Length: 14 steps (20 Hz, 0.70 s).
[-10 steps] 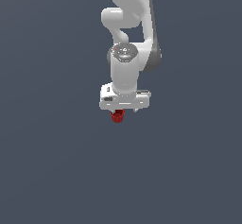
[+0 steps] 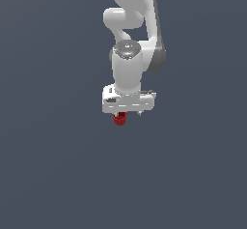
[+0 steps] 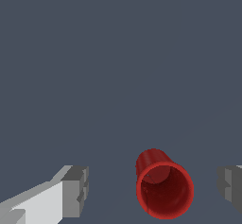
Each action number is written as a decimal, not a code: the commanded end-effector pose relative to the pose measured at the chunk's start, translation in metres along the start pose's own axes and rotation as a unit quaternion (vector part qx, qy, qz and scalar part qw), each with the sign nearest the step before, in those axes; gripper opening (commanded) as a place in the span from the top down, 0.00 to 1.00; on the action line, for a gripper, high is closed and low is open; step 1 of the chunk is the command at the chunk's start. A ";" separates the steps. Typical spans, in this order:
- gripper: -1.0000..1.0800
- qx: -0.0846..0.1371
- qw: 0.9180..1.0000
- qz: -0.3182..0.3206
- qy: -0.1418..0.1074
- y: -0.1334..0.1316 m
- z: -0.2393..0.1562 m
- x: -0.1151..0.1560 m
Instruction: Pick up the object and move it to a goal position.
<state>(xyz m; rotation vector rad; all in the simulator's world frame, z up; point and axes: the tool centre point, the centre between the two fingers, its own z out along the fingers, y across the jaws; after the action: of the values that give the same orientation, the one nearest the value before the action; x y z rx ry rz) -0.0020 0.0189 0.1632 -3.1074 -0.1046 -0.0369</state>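
A flat slate-grey counter (image 2: 53, 165) and nothing more to tell

The counter (image 3: 118, 53) is one even blue-grey tone in both views, with no markings, seams or edges showing. It spreads beneath the jaws and out to every side of them. In the wrist view a faint, slightly lighter band crosses the surface beyond the jaws; what causes it cannot be told.

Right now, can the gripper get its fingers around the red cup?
Probably yes. The red cup sits between the open gripper's fingers, untouched on either side, with nothing else between them.
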 end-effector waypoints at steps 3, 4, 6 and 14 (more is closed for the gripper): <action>0.04 0.001 1.000 -0.003 0.002 -0.001 -0.002 0.001; 0.04 0.001 1.000 -0.002 0.001 0.000 -0.001 0.001; 0.04 0.000 1.000 0.003 0.001 0.000 0.000 0.000; 0.04 -0.002 0.999 0.054 -0.001 0.006 0.011 -0.010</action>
<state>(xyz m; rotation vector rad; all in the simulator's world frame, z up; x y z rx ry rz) -0.0087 0.0144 0.1542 -3.1105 0.0247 -0.0334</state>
